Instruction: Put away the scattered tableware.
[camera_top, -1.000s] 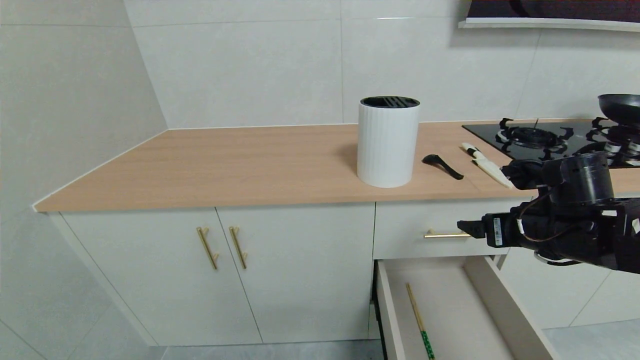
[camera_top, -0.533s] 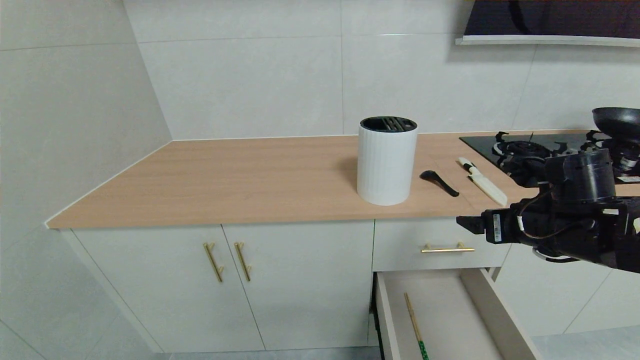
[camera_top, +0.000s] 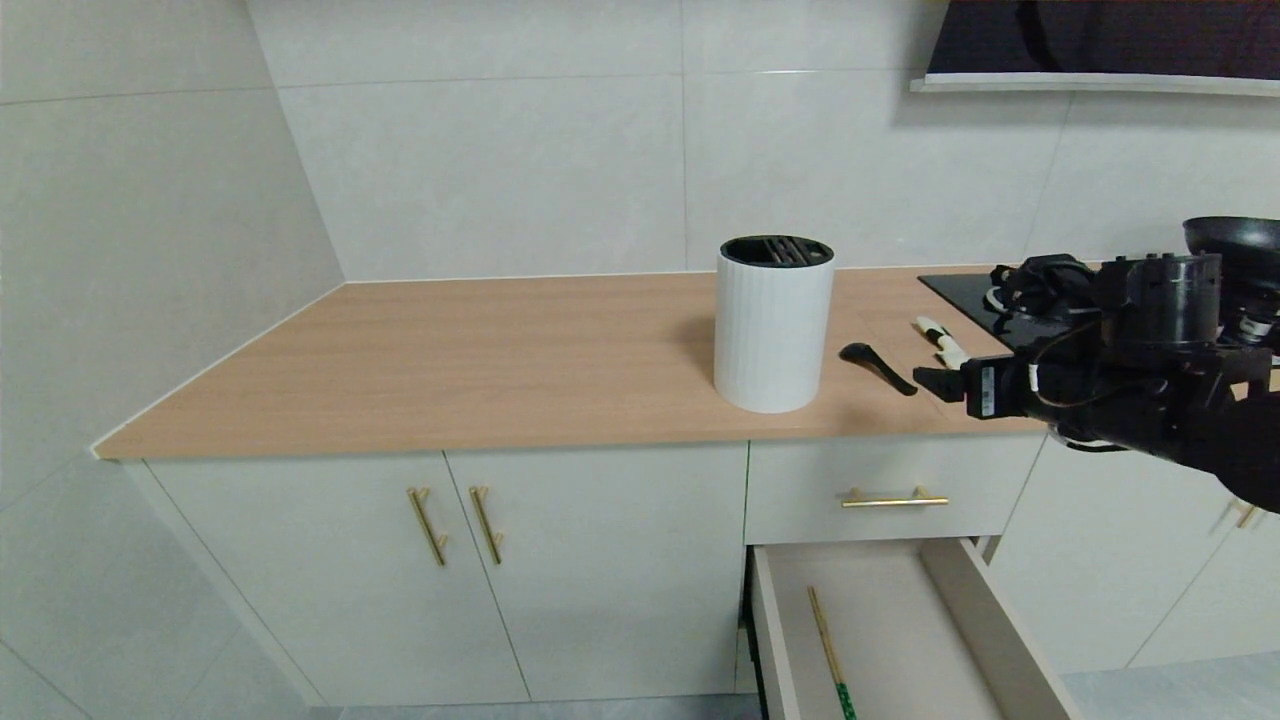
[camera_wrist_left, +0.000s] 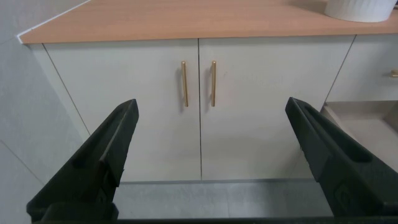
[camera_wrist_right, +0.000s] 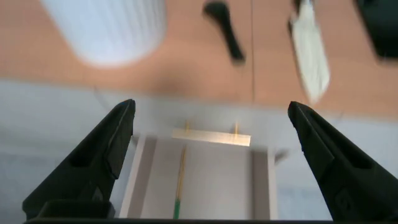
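On the wooden counter a black spoon lies just right of a white ribbed holder. A white knife lies beside the spoon, its blade partly behind my right gripper. That gripper hovers open at the counter's front edge, above the open drawer. A pair of chopsticks rests in the drawer. My left gripper is open and empty, low in front of the cabinet doors.
A black gas hob with a dark pan sits at the counter's right end. A shut drawer with a gold handle lies above the open one. Tiled walls close off the back and left.
My right arm has risen from in front of the drawer handle to counter height, near the knife. The head camera tilted early on, then held still.
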